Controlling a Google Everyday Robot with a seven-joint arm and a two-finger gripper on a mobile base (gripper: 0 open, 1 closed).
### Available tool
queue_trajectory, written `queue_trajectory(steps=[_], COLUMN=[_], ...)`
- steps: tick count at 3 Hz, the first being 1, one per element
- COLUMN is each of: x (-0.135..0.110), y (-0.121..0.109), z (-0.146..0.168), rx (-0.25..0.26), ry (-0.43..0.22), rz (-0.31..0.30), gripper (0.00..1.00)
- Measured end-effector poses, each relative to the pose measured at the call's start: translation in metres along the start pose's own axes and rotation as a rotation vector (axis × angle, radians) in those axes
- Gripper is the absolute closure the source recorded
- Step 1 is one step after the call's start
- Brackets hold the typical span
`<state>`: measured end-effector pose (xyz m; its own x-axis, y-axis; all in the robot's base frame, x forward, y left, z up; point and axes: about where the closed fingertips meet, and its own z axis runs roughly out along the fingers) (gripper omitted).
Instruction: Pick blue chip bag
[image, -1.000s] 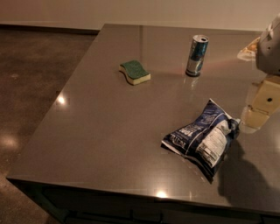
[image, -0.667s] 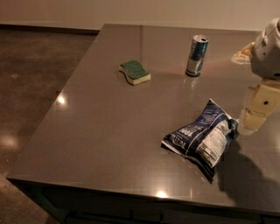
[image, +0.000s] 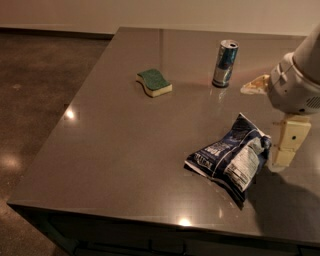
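bench (image: 125, 165): grey, and it carried everything.
hand (image: 287, 142): hung at the right edge, just beside the blue chip bag; wide open.
blue chip bag (image: 230, 157): lay flat, front right.
can (image: 225, 63): stood far back.
sponge (image: 154, 82): left of the can.

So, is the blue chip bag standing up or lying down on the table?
Lying down: the blue chip bag rests flat on the table, with its white label panel facing up. The gripper hangs close beside it.

Just left of the cream gripper (image: 285, 150), low at the right edge of view, the crinkled navy-blue foil chip bag (image: 227, 161) carries white lettering and a white nutrition panel, none of it legible. The blue-and-silver drink can (image: 225, 63) beyond shows nothing readable.
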<state>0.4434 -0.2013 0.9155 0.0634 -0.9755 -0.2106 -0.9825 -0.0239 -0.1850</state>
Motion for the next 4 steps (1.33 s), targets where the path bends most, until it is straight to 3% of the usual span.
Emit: queue_trajectory(steps=[2, 4], x=[-0.001, -0.005], y=[0.014, 0.022], z=[0.027, 0.048], rx=[-0.073, -0.106], ry=[-0.004, -0.023], rz=[-0.113, -0.167], gripper=[0.00, 0.00])
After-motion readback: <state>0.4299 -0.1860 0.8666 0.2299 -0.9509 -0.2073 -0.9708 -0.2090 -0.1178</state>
